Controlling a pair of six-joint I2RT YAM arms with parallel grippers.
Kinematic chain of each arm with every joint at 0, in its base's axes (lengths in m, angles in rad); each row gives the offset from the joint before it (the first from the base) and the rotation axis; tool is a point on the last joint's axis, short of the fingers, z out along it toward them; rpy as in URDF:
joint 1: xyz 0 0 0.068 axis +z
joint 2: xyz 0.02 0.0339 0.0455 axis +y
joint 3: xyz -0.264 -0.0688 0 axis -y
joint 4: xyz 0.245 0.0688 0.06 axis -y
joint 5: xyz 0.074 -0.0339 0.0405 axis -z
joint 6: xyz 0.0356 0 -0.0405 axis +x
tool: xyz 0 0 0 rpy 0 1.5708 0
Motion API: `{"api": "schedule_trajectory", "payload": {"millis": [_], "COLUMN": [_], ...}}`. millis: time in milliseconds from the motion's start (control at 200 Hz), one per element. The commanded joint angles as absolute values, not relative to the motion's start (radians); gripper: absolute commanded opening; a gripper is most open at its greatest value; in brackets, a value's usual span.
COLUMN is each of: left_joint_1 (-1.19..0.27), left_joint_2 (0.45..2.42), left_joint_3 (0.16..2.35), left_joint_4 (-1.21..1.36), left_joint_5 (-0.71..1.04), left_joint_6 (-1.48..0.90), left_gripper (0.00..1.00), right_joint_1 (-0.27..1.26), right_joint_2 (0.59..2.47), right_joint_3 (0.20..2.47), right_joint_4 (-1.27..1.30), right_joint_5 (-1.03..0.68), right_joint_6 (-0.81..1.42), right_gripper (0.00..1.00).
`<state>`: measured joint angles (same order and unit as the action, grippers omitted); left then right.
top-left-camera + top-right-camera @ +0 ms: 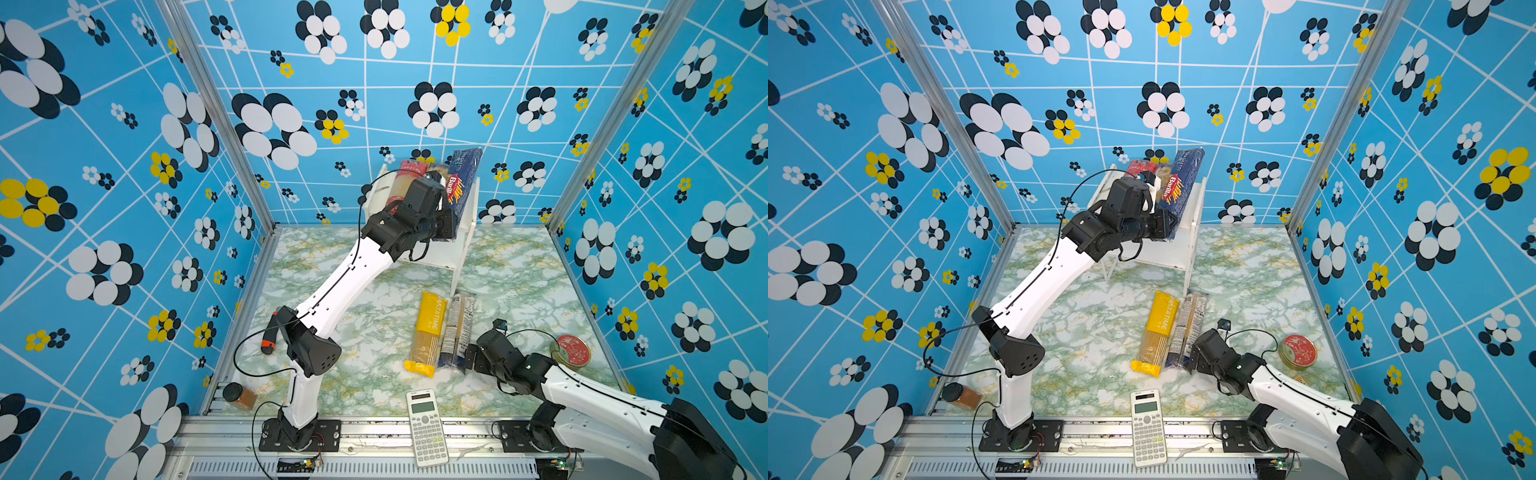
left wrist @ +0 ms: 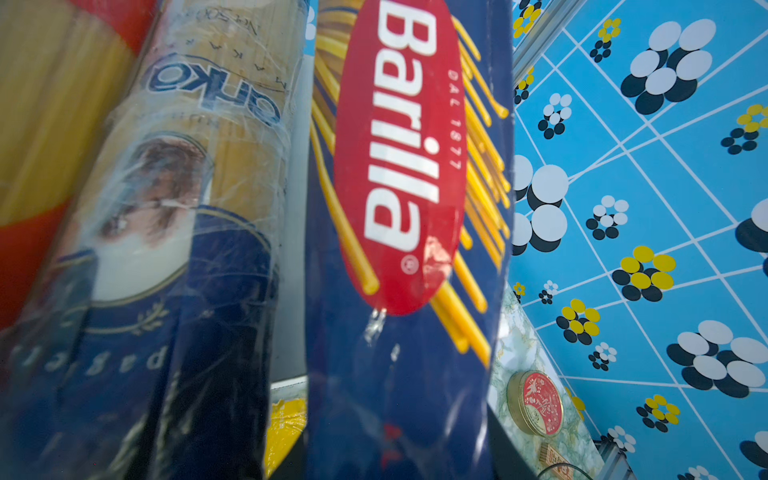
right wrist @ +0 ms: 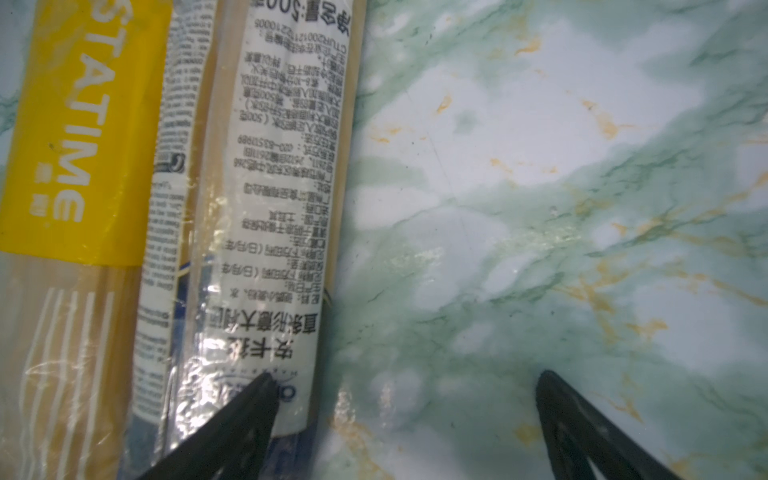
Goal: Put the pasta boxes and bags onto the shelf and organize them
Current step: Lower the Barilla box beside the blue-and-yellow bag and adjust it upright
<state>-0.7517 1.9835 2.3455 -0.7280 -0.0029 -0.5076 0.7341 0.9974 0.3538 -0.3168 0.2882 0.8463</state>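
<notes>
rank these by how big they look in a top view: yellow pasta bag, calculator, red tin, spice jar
1. yellow bag and calculator: look about alike, so not ranked apart
2. red tin
3. spice jar

Dark blue Barilla box [image 2: 399,208] fills the centre, very close. Navy-ended clear bag [image 2: 178,208] lies just beside it, red-ended bag [image 2: 41,124] beyond. Yellow bag [image 2: 286,419] peeks between. Red round tin [image 2: 536,403] sits on marbled table [image 2: 515,345].

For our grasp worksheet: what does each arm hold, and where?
Left gripper apparently grips the Barilla box by its near end; right gripper holds nothing, jaws open.
</notes>
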Motion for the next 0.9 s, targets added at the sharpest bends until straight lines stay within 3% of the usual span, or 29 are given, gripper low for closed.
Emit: {"api": "schedule_trajectory", "payload": {"millis": [0,300,365,460,895], "left_joint_1": [-0.758,-0.758,-0.758,-0.758,-0.759], "left_joint_2": [1.884,1.923,1.928,1.934,1.962], "left_joint_3": [2.368,2.372,2.373,2.376,2.368], "left_joint_4": [-0.518,-0.521,-0.523,-0.529,-0.537], "left_joint_5": [-0.05,-0.09,-0.096,-0.092,-0.095], "left_joint_6": [-0.465,-0.453,-0.451,-0.445,-0.445], "left_gripper": [0.28,0.31,0.39,0.35,0.42], "right_joint_1": [0.726,0.727,0.727,0.726,0.727], "right_joint_2": [0.996,0.991,0.991,0.991,0.986], "right_joint_3": [0.347,0.345,0.345,0.345,0.339], "right_joint_4": [-0.328,-0.333,-0.334,-0.334,-0.335], "right_joint_5": [0.282,0.281,0.282,0.281,0.279], "right_joint_6": [0.849,0.848,0.848,0.848,0.851], "right_gripper": [0.99,0.99,0.99,0.99,0.99]}}
